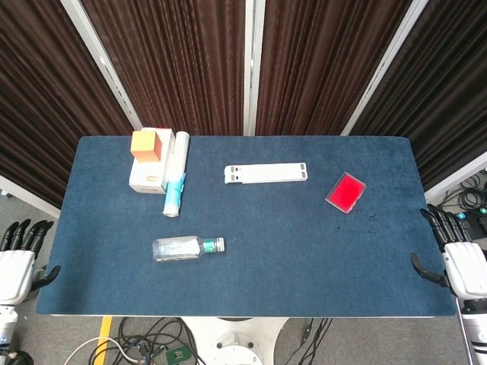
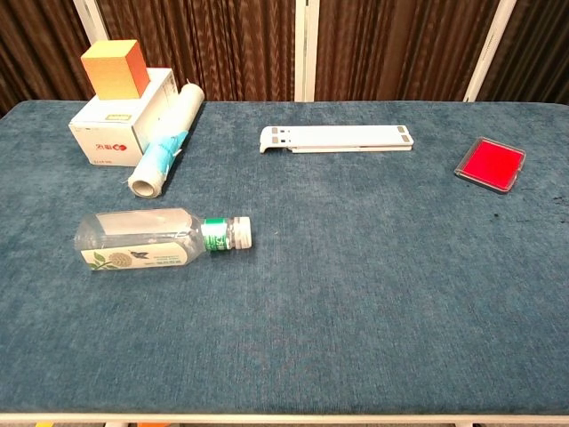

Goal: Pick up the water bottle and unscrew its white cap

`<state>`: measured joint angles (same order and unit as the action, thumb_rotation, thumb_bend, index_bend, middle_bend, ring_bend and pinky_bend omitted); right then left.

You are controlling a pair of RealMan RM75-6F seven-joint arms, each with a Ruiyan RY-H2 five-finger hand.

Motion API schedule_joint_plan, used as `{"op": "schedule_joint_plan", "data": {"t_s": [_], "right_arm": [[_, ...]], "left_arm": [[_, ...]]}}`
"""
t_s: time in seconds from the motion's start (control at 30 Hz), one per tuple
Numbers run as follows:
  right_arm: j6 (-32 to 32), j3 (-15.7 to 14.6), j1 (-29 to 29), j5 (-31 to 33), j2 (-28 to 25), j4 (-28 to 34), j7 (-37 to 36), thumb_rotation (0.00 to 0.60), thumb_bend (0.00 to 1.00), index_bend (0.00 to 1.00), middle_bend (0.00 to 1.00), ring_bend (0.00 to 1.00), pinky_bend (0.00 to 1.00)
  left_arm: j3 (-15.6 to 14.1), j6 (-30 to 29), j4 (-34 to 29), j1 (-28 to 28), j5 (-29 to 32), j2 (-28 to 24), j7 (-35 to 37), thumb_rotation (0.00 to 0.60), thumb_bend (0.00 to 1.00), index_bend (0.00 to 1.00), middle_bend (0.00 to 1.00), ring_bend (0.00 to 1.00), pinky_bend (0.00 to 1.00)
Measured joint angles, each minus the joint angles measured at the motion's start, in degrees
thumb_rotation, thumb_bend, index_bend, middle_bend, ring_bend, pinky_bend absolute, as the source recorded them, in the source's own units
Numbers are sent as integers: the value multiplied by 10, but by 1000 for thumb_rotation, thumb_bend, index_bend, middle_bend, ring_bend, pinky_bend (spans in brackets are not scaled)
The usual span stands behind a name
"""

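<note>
A clear water bottle (image 1: 179, 248) (image 2: 142, 239) lies on its side on the blue table, front left. Its white cap (image 1: 220, 244) (image 2: 241, 232) points to the right, behind a green neck band. My left hand (image 1: 17, 266) hangs off the table's left edge, fingers spread and empty, well left of the bottle. Off the right edge my right hand (image 1: 460, 262) is likewise open and empty, far from the bottle. Neither hand shows in the chest view.
A white box (image 1: 147, 176) topped by an orange cube (image 1: 144, 144) stands at the back left, with a white roll (image 1: 176, 182) beside it. A flat white bracket (image 1: 265, 173) lies at the back centre. A red case (image 1: 345, 192) lies at the right.
</note>
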<state>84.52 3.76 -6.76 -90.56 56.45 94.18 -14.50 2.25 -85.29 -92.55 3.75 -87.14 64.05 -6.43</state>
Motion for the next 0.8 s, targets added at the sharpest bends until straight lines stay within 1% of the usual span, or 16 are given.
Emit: {"op": "schedule_joint_plan", "data": {"t_s": [0.2, 0.4, 0.53, 0.63, 0.8], "right_arm": [[-19, 10, -22, -3, -5, 4, 8, 600, 325, 0, 0, 0, 0], [-45, 14, -42, -4, -6, 8, 20, 600, 325, 0, 0, 0, 0], [-57, 14, -49, 3, -8, 16, 32, 600, 325, 0, 0, 0, 0], [-59, 12, -49, 8, -9, 22, 39, 600, 325, 0, 0, 0, 0], [-59, 10, -48, 14, -10, 29, 47, 600, 325, 0, 0, 0, 0]], "left_arm": [[10, 67, -12, 63, -29, -1, 22, 600, 210, 112, 100, 15, 0], [22, 172, -21, 143, -38, 19, 32, 600, 196, 112, 100, 15, 0], [32, 256, -23, 203, -20, 55, 21, 600, 187, 110, 100, 15, 0], [39, 299, -11, 237, 6, 95, -3, 600, 181, 109, 100, 15, 0], [43, 333, 6, 263, 63, 144, -57, 600, 166, 110, 100, 16, 0]]}}
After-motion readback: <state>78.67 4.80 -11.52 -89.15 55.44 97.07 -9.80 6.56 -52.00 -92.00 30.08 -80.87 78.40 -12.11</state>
